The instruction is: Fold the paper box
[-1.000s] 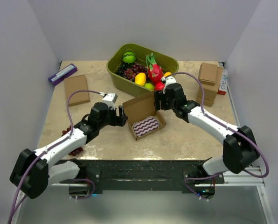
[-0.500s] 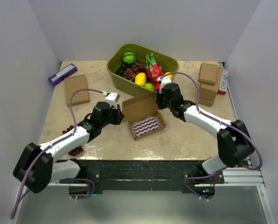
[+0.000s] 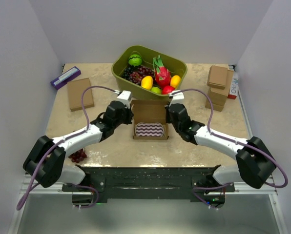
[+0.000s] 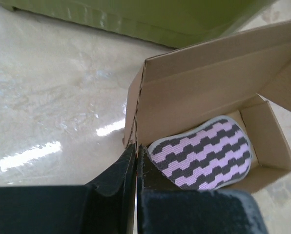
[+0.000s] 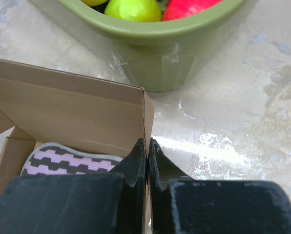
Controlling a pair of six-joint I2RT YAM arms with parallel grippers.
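The paper box (image 3: 150,108) is brown cardboard and stands open at the table's middle, its lid upright. A purple and black zigzag pad (image 3: 150,129) lies inside it. My left gripper (image 3: 129,117) is shut on the lid's left side flap. In the left wrist view its fingertips (image 4: 136,148) pinch the flap's edge, with the box (image 4: 199,92) and pad (image 4: 204,151) just beyond. My right gripper (image 3: 169,117) is shut on the lid's right side flap. The right wrist view shows the box (image 5: 72,112) with that flap clamped between the gripper's (image 5: 147,144) fingers.
A green bin (image 3: 128,87) of fruit stands right behind the box. A flat brown box (image 3: 80,93) and a purple box (image 3: 65,77) lie at the back left. Stacked small brown boxes (image 3: 218,85) stand at the back right. Dark grapes (image 3: 78,156) lie near the left arm.
Both grippers went from open to shut on the box lid's side flaps. The box turned from skewed to square with the table's front edge.
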